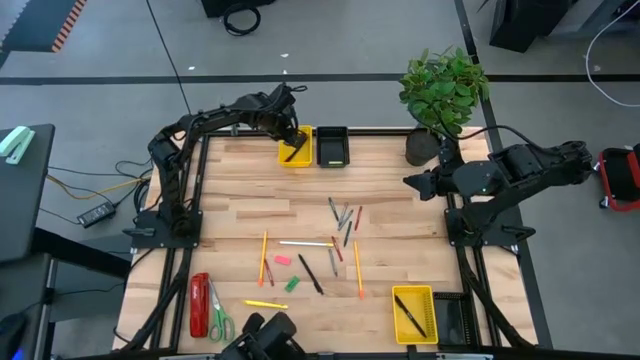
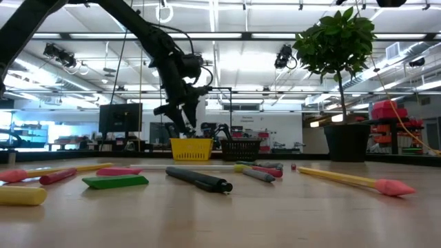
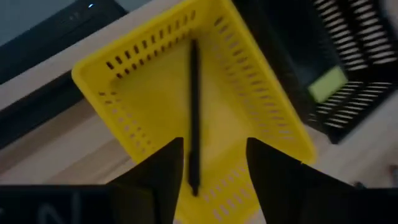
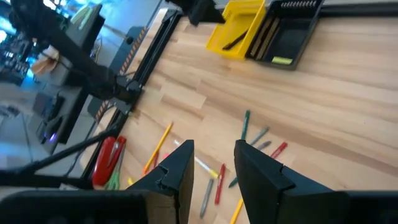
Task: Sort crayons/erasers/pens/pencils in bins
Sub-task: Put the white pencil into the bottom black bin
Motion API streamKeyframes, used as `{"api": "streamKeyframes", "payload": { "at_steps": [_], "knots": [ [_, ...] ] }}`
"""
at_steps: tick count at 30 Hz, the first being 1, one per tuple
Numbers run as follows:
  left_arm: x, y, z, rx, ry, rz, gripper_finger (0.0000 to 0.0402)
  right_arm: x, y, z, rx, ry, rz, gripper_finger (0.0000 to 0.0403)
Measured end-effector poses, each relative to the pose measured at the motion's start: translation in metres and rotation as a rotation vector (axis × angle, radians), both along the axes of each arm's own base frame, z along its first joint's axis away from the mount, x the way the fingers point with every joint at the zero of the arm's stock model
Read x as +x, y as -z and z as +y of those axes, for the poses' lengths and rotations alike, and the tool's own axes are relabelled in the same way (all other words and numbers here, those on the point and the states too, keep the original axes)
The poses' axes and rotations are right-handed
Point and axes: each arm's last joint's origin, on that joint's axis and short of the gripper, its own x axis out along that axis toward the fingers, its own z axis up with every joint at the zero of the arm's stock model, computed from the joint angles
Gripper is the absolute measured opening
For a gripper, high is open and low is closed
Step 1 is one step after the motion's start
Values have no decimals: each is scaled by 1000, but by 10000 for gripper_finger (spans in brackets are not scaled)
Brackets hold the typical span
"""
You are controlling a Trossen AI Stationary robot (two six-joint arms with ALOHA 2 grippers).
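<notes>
From above, we see the left gripper [image 1: 291, 135] over the far yellow bin [image 1: 296, 146], a pen [image 1: 295, 152] lying inside. The right gripper [image 1: 412, 181] waits by the plant [image 1: 443, 88].

At table level, crayons [image 2: 258, 175] and pencils [image 2: 344, 178] lie scattered.

Our left wrist shows released jaws above the pen [image 3: 194, 112]. Our right wrist shows parted, empty fingers [image 4: 177, 171].

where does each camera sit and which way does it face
High: above the table, looking straight down; both arms show.
Low: at table-top height, looking level across to the far bins and the room; the left arm shows.
Left wrist: on the left arm, looking into the yellow bin at a pen; left end effector open.
Right wrist: on the right arm, looking across the table; right end effector open, empty.
Shared: that yellow bin shows in all four.
</notes>
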Motion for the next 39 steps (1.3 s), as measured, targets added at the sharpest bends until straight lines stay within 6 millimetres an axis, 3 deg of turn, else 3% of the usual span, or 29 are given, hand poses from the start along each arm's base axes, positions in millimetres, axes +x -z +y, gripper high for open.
{"api": "streamKeyframes", "payload": {
  "at_steps": [6,9,12,18,24,29,39],
  "knots": [
    [-1,-55,-30,110,143,-122,194,-1,0,1,-6,-43,14,121],
    [-3,-87,-58,169,308,-205,182,0,0,1,-30,-60,25,121],
    [-5,-107,-90,190,479,-229,171,0,0,1,-85,-101,45,124],
    [6,-112,-154,120,689,-188,155,4,-3,3,-149,-184,30,127],
    [27,-102,-206,101,750,-126,144,23,-13,12,-137,-313,-97,128],
    [31,-105,-222,94,652,-145,136,44,-9,21,-91,-350,-119,128],
    [9,-147,-252,121,571,-332,119,101,9,45,-36,-387,-152,127]
  ]
}}
